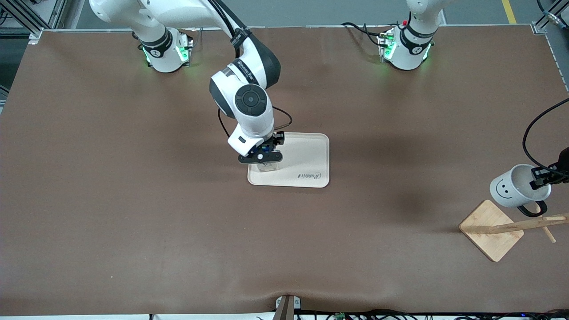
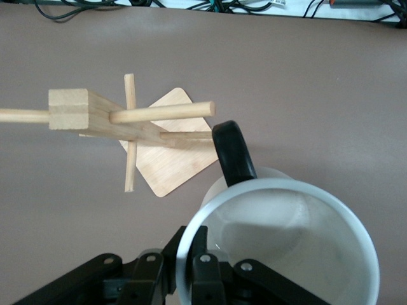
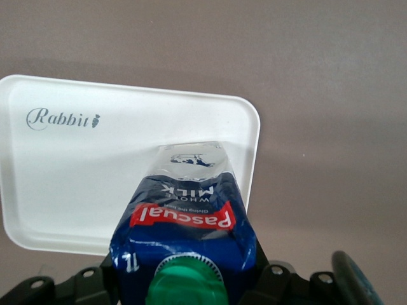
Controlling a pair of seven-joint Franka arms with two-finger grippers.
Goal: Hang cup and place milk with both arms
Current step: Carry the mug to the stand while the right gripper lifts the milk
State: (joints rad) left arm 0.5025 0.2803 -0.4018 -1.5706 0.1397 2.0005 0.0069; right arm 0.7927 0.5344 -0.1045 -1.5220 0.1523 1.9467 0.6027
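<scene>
Right claw (image 1: 265, 161) grips milk (image 3: 184, 222) at tray (image 1: 311, 151) corner; left claw (image 1: 543, 178) holds cup (image 1: 511, 189).

Was covered by a brown mat (image 1: 133, 200), slightly rippled at the edge nearest the front camera. Was framed by aluminium rails (image 1: 26, 20) at the corners, grey floor (image 1: 338, 11) with a yellow line (image 1: 509, 11).
</scene>
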